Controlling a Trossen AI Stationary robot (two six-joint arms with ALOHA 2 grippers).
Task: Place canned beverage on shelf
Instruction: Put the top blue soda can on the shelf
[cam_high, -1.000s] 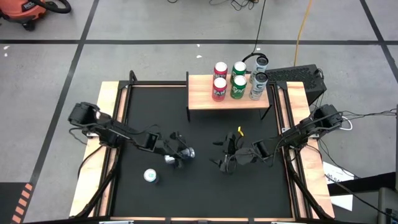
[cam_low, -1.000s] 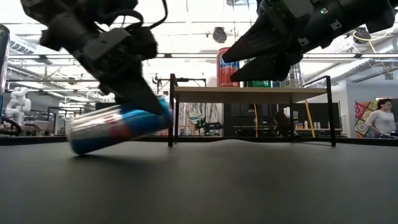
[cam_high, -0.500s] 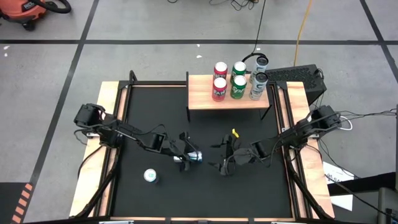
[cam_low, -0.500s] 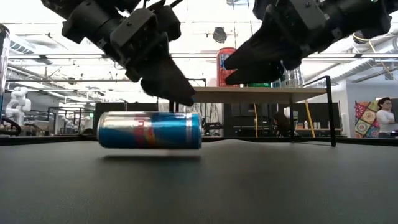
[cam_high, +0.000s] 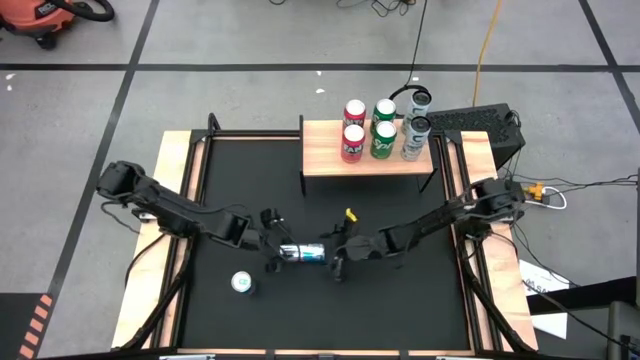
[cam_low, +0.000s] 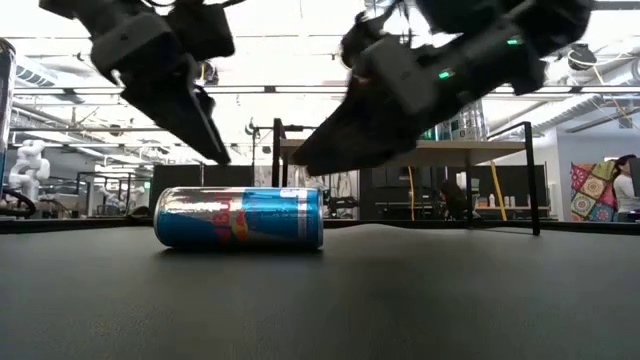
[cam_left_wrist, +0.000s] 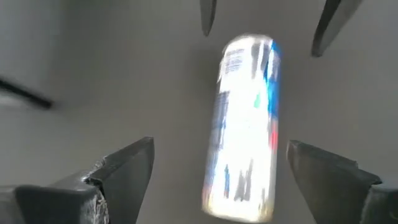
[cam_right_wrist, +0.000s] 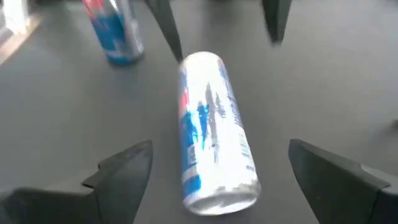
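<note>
Slim blue-and-silver beverage can (cam_left_wrist: 245, 124) lying on black table: motion-blurred in both wrist views, print unreadable; second upright blue can (cam_right_wrist: 112, 28) cut off by right wrist view's edge

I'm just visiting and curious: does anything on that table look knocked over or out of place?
Yes. One blue and silver can lies on its side on the black table, between the open left claw and open right claw. Neither holds it. The cans on the shelf all stand upright.

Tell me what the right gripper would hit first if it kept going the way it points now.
Most likely the blue can lying on its side on the black table: it sits between the open right gripper fingers' line, though depth is unclear.
</note>
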